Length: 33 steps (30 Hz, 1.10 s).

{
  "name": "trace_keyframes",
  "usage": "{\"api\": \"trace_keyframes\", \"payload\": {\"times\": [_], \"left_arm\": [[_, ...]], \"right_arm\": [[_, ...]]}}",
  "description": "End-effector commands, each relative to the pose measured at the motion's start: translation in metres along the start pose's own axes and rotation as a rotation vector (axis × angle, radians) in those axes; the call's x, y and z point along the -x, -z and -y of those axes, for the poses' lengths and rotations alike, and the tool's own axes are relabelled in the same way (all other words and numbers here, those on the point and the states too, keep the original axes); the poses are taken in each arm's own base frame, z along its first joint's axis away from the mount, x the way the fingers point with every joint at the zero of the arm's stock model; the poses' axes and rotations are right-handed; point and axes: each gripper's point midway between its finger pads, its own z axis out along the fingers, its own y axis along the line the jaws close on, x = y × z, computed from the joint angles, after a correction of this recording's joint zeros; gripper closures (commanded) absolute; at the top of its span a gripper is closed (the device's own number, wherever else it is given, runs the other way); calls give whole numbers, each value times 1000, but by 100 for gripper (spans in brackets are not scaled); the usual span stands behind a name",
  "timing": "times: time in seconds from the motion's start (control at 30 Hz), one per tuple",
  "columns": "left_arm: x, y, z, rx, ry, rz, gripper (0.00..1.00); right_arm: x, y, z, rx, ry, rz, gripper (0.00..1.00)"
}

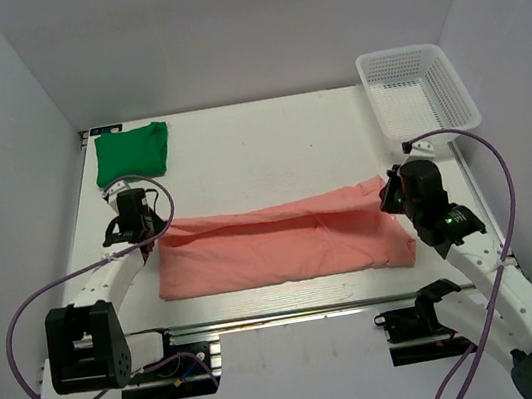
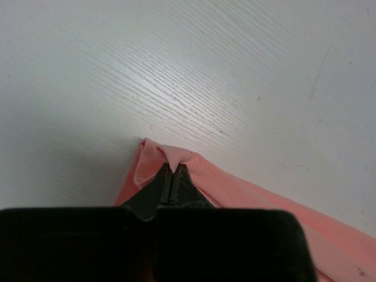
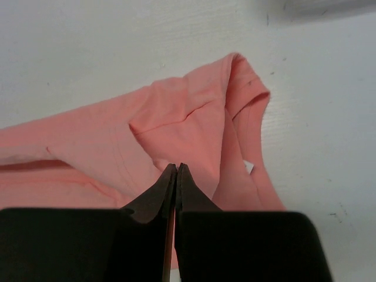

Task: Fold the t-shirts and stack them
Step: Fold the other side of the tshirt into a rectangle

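Pink t-shirt point(image 1: 284, 247) folded lengthwise on table point(image 1: 268, 148); left fingers point(image 2: 154, 191), right fingers point(image 3: 155, 191) pinch its ends; green t-shirt point(image 1: 132, 152) outside basket point(image 1: 400, 54).

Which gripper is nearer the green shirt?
Left. The left gripper, shut on the pink shirt's left end, is just near-side of the green shirt; the right gripper, on its right end, is far across.

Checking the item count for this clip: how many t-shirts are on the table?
2. The green t-shirt lies folded at the far left corner; the salmon-pink t-shirt is stretched across the near middle. No other shows; one under it cannot be excluded.
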Motion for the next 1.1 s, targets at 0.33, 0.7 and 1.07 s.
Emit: {"api": "trace_keyframes", "payload": {"times": [0.33, 0.7, 1.07], "left_arm": [[-3, -6, -13, 88, 55, -13, 100], [-9, 4, -30, 158, 84, -15, 75], [19, 36, -52, 408, 209, -12, 9]], "right_arm": [[-132, 11, 7, 60, -208, -310, 100], [-136, 23, 41, -181, -383, -291, 100], [-98, 36, 38, -191, -482, -178, 10]]}}
